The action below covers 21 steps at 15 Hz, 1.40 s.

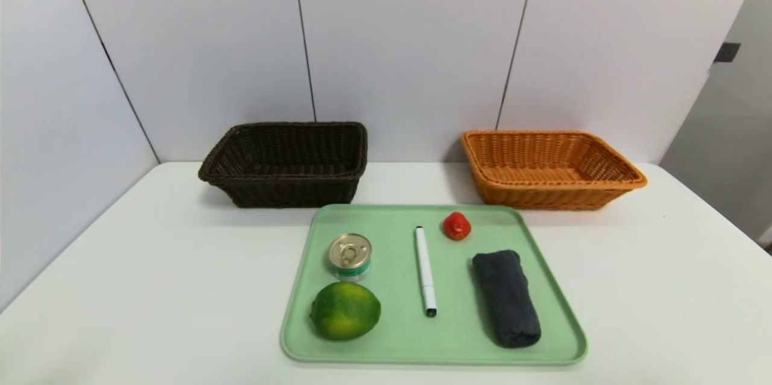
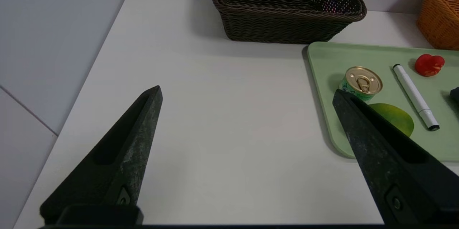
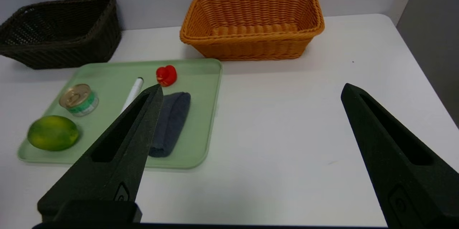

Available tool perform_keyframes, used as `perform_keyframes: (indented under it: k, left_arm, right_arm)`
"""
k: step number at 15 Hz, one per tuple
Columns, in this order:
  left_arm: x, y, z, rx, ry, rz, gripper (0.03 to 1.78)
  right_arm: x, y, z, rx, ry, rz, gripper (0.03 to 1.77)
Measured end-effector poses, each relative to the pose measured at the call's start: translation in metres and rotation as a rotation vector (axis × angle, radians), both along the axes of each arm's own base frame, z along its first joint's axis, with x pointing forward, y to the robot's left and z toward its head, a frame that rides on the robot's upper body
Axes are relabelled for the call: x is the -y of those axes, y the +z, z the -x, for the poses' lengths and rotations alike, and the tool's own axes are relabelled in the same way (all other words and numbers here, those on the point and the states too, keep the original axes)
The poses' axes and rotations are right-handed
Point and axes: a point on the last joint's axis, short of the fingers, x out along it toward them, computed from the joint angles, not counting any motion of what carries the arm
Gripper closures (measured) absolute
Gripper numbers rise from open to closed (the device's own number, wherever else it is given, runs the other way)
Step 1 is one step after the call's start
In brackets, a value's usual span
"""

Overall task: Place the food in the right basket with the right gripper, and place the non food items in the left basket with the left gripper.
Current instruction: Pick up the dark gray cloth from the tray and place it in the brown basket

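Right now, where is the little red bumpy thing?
In the head view, the small red knobbly object sits on the green tray, at its far edge toward the right, between the white marker and the orange basket.

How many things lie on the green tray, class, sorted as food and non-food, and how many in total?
Food: 3, the green citrus fruit, the tin can and the red knobbly object.
Non-food: 2, the marker pen and the rolled grey towel.
Total: 5.

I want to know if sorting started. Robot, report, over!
Left gripper and right gripper open, holding nothing. Fruit, can, pen, towel, red object all on tray. Nothing blocking.
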Motion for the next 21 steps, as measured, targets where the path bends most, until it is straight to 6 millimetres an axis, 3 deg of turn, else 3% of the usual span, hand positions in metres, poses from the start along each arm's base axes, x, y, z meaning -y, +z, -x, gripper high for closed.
perform_keyframes:
  k: [2, 3, 6, 9, 12, 16, 21]
  left_arm:
    - [0.0, 0.02, -0.031, -0.07, -0.003, 0.002, 0.12]
    - [0.0, 0.025, -0.045, -0.095, -0.002, 0.004, 0.12]
    - [0.001, 0.034, -0.092, -0.127, 0.006, 0.038, 0.12]
    - [0.003, 0.027, -0.131, -0.135, 0.002, 0.049, 0.12]
    - [0.005, 0.024, -0.156, -0.102, -0.018, 0.036, 0.12]
    - [0.012, 0.014, -0.174, -0.131, -0.032, 0.023, 0.12]
    - [0.026, 0.002, -0.178, -0.185, -0.101, 0.017, 0.12]
  right_arm:
    - [-0.002, 0.041, -0.035, -0.099, 0.042, -0.035, 0.09]
    - [-0.005, 0.052, -0.055, -0.174, 0.076, -0.063, 0.09]
    - [-0.036, 0.059, -0.108, -0.452, 0.212, -0.161, 0.09]
    - [-0.086, 0.049, -0.152, -0.645, 0.227, -0.197, 0.09]
    - [-0.125, 0.036, -0.179, -0.772, 0.217, -0.148, 0.09]
    - [-0.153, 0.005, -0.206, -0.973, 0.163, -0.061, 0.09]
    - [-0.175, -0.044, -0.239, -1.136, 0.064, 0.031, 0.09]
